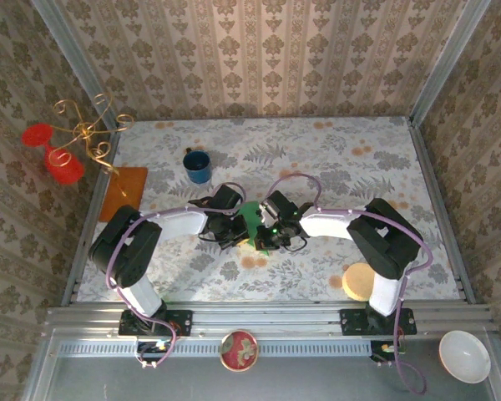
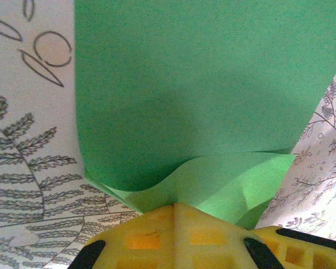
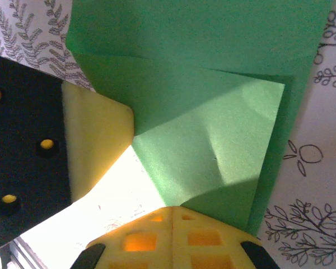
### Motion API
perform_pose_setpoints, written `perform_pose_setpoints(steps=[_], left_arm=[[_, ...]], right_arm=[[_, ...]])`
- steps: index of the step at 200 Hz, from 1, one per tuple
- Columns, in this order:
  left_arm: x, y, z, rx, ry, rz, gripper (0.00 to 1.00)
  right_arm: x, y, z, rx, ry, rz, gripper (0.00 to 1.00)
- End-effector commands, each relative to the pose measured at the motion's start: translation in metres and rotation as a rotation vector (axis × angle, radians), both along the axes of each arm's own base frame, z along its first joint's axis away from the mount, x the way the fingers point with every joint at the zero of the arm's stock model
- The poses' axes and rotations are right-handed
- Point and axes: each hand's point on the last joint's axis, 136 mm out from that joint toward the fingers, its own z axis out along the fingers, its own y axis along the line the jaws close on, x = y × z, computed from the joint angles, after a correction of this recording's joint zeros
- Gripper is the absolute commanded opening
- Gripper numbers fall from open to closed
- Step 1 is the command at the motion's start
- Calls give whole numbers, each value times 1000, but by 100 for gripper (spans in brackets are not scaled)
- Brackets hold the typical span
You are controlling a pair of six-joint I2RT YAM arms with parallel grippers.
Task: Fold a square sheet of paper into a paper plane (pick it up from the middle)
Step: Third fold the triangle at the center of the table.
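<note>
The square sheet of paper (image 1: 250,217) is bright green and lies partly folded over itself at mid-table, between my two grippers. In the left wrist view the square sheet of paper (image 2: 185,101) has a lighter upper layer curling up over a darker one. My left gripper (image 2: 176,208) is shut, with that lighter layer pinched at its tips. In the right wrist view the square sheet of paper (image 3: 213,140) shows a sunlit folded flap. My right gripper (image 3: 172,210) is shut, its tips resting against the flap's lower edge. The left gripper's yellow finger (image 3: 95,140) touches the flap's left side.
A blue mug (image 1: 198,165) stands behind the left arm, and an orange-brown sheet (image 1: 123,191) lies at the table's left edge. A round tan object (image 1: 359,281) sits at the front right. A gold stand with red cups (image 1: 67,142) hangs over the left wall.
</note>
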Motion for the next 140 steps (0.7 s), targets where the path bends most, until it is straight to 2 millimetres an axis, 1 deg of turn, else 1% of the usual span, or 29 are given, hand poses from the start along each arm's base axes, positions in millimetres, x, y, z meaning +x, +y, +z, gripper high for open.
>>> perform_pose_setpoints(steps=[1,16,41,51,60,74,96,140], left_arm=[[-16,26,-32,129,79,4,6],[-6,20,-20,88,27,-2,6],[15,11,16,33,-116,-60,7],[19,8,27,21,-156,-95,7],[20,3,32,8,-179,-125,7],[17,-4,33,-4,-186,-164,7],[11,-9,23,-7,-161,-185,7],[9,-16,12,-33,-128,-206,7]], right_arm=[[-12,-18,-23,-95,54,12,2],[-14,-21,-26,-110,63,15,1],[-15,-24,-29,-127,73,15,0],[-15,-23,-28,-127,74,15,0],[-15,-23,-29,-127,76,12,0],[-14,-22,-29,-127,77,10,0],[-13,-21,-29,-124,80,6,0],[-14,-22,-29,-126,86,4,0]])
